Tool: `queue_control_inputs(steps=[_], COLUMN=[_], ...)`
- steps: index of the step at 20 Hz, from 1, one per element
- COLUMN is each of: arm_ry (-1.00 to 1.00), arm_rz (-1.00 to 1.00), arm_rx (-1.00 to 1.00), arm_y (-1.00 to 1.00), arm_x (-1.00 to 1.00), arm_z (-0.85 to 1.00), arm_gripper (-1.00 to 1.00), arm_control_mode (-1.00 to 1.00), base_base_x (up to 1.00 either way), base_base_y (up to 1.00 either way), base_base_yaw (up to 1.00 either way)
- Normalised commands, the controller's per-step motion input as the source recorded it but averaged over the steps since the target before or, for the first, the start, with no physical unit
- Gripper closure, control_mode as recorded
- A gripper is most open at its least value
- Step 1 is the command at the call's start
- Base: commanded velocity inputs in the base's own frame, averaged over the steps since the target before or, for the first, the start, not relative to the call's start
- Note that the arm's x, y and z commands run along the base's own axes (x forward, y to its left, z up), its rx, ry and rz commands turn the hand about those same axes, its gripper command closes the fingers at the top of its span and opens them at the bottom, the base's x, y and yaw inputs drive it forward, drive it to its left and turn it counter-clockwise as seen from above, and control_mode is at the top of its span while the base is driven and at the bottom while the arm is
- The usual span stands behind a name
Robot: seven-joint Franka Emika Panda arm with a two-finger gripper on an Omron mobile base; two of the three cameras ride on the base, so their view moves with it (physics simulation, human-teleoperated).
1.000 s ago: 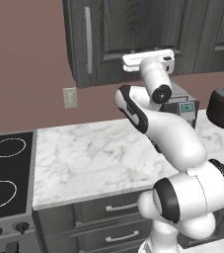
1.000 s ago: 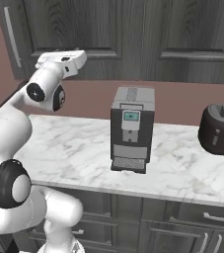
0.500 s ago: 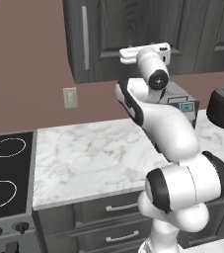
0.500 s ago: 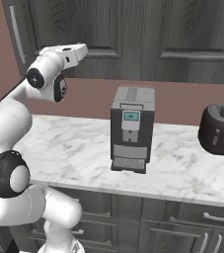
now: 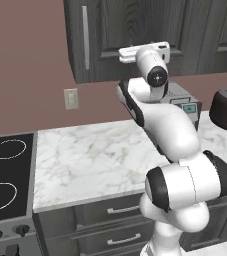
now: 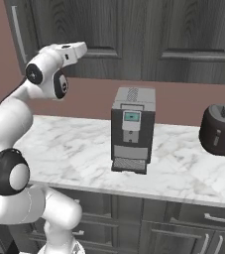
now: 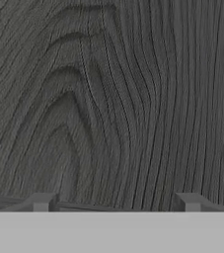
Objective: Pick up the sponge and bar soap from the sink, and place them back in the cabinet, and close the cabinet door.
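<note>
1. Our gripper [image 7: 114, 203] is raised against the cabinet door [image 7: 113, 99]; the hand view shows dark wood grain close in front.
2. Jaws spread, two tips well apart, nothing between them.
3. The door looks shut or nearly so; its long vertical handle [image 5: 85, 37] stands to the left of the hand [image 5: 144, 52], long axis upright.
4. We judge the next move turns on the door face lying straight ahead of the jaws.
5. On the marble worktop [image 6: 79, 149]: coffee machine [image 6: 131, 130], toaster [image 6: 222, 130].
</note>
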Motion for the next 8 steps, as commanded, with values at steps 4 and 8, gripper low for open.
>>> queue_control_inputs(steps=[4,8], arm_ry=[0.02,0.02], arm_rz=[0.00,0.00], arm_rx=[0.00,0.00], arm_y=[0.00,0.00], arm_x=[0.23,0.12], arm_z=[0.00,0.00], arm_gripper=[-1.00,-1.00], arm_control_mode=[-1.00,-1.00], base_base_x=[0.00,0.00], base_base_y=[0.00,0.00], base_base_yaw=[0.00,0.00])
